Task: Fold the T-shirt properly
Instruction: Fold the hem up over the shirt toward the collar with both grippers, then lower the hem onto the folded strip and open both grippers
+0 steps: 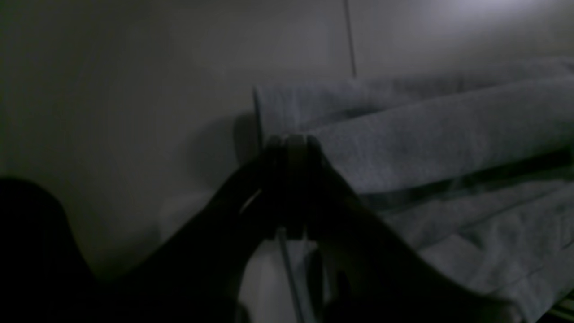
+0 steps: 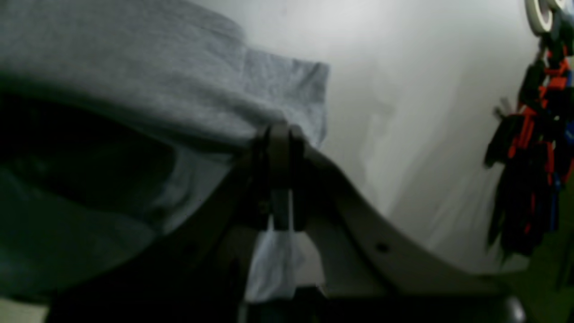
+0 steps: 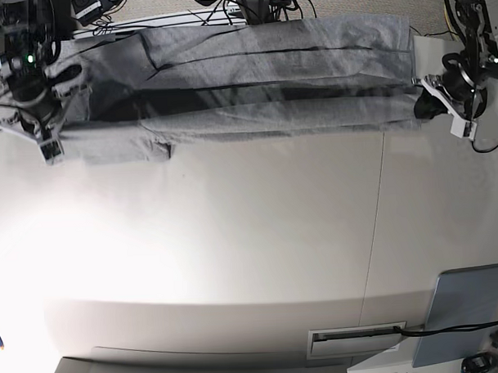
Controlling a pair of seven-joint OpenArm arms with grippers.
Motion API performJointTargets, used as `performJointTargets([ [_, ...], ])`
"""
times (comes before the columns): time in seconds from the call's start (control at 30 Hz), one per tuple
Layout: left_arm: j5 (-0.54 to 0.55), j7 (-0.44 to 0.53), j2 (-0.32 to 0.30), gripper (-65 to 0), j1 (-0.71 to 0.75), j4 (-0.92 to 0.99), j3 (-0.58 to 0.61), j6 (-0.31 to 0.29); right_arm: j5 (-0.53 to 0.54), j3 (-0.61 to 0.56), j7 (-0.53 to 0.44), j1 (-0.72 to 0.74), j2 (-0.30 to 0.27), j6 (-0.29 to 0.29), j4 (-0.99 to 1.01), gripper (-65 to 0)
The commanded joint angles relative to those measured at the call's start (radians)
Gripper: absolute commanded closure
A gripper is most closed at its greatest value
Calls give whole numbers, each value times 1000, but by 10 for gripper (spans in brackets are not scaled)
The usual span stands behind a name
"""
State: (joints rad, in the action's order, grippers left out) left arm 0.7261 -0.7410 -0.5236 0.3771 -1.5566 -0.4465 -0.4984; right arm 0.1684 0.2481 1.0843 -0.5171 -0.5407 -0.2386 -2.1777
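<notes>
We judge the large heather-grey cotton T-shirt (image 3: 245, 80) soft, light and saggy, best held at opposite ends. Our left gripper (image 1: 291, 141) and right gripper (image 2: 278, 130) pinch its edges there, fingers closed on cloth.

Both arms: black bodies, pale grey-white end brackets. Left claw (image 1: 291, 143): dark curved fingers meeting at tip. Right claw (image 2: 279, 134): grey fingers, one with a small round hole. A green light glows on right arm.

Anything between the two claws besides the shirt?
No. In the base view only the T-shirt spans from the right claw to the left claw, both shut on its edges.
</notes>
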Motion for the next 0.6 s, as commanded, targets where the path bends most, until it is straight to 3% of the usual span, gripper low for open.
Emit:
performJointTargets([
  [0.0,13,16,-23,0,5,-15,-10,-1,-12,17,-10,-24,-16,5,-29,0],
  [0.33,8,1,-23,0,14,-15,-10,-1,-50,21,2,-182,-16,71,-57,0],
  [0.57,8,0,-23,0,14,-15,-10,-1,-49,21,8,-220,-16,79,-57,0],
])
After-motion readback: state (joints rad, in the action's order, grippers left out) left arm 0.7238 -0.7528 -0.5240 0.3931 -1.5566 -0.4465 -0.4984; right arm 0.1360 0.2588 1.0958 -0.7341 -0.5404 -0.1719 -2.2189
